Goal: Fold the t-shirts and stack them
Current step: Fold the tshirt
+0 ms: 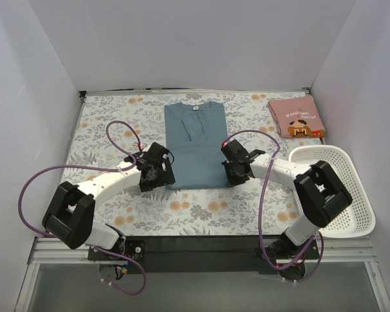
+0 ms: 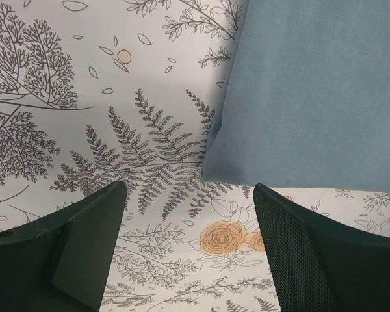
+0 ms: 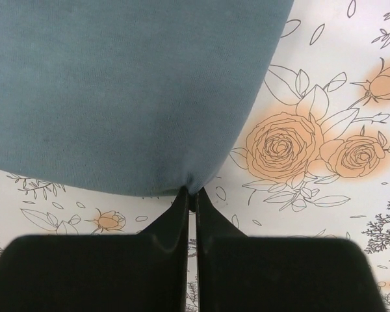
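Observation:
The teal-blue t-shirt [image 1: 194, 144] lies flat mid-table, sleeves folded in, neck label at the far end. My right gripper [image 3: 192, 192] is shut on the hem at the shirt's near right corner [image 3: 196, 181], the cloth puckered between the tips. My left gripper [image 2: 190, 190] stands open just short of the shirt's near left corner [image 2: 214, 170], nothing between its fingers [image 2: 91, 227]. In the top view the left gripper [image 1: 157, 170] and right gripper [image 1: 234, 170] flank the shirt's near edge. A folded pink t-shirt [image 1: 296, 118] with a cartoon print rests at the far right.
A white perforated basket [image 1: 341, 195] stands at the right edge near the right arm. The floral table cloth [image 1: 195, 214] covers the table. White walls close in the left, back and right sides. Purple cables loop from both arms.

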